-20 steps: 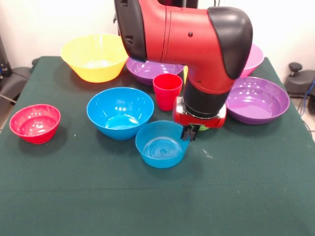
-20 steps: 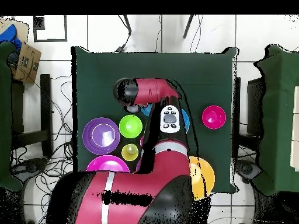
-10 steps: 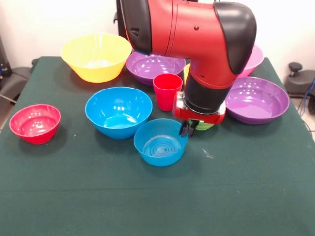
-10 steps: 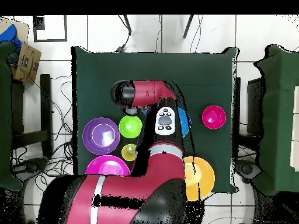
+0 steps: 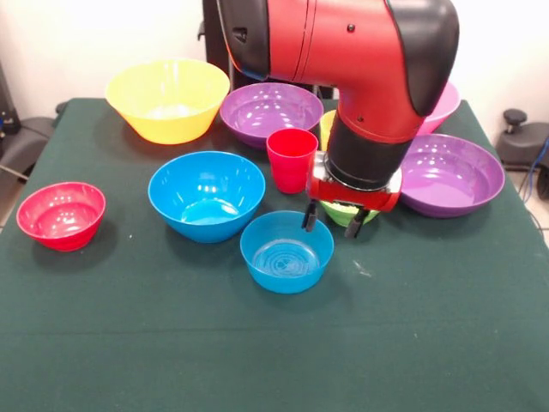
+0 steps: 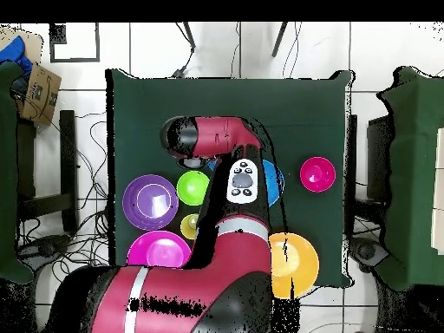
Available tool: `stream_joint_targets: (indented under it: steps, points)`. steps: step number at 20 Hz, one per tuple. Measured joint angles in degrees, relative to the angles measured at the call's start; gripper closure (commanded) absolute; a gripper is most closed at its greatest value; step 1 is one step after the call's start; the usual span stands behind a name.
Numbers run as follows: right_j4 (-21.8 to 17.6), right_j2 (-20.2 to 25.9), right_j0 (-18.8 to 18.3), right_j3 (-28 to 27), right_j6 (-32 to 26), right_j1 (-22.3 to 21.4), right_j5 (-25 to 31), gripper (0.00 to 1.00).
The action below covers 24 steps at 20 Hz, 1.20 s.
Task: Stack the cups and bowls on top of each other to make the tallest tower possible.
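Nearest the camera on the green counter point(image 5: 171, 343), the small blue bowl point(image 5: 286, 253) now sits free: the claw point(image 5: 331, 221), which pinched its right rim a moment ago, has opened, lifted clear and holds nothing. That suggests the tower's base has just been placed. Behind stand the medium blue bowl point(image 5: 207, 195), the red cup point(image 5: 292, 160) and the lime green bowl point(image 5: 343, 212), all single. Farther back wait the yellow bowl point(image 5: 167, 99) and purple bowls point(image 5: 271, 112); nothing is stacked yet.

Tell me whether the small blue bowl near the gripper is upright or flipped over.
Upright. In the front view the small blue bowl shows its open rim and inner bottom, resting on the table with nothing inside.
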Motion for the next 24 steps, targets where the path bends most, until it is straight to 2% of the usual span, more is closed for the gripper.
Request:
stream_joint_targets:
  steps: [14, 19, 24]
  points:
    - [3.87, -0.59, 0.06, 1.22, 0.0, -6.37, 0.0, 0.0]
    - [5.17, -1.36, -0.09, 4.19, 0.0, -11.27, 0.02, 0.0]
    - [5.94, -1.53, -1.99, 9.24, 0.0, -15.7, -0.63, 0.0]
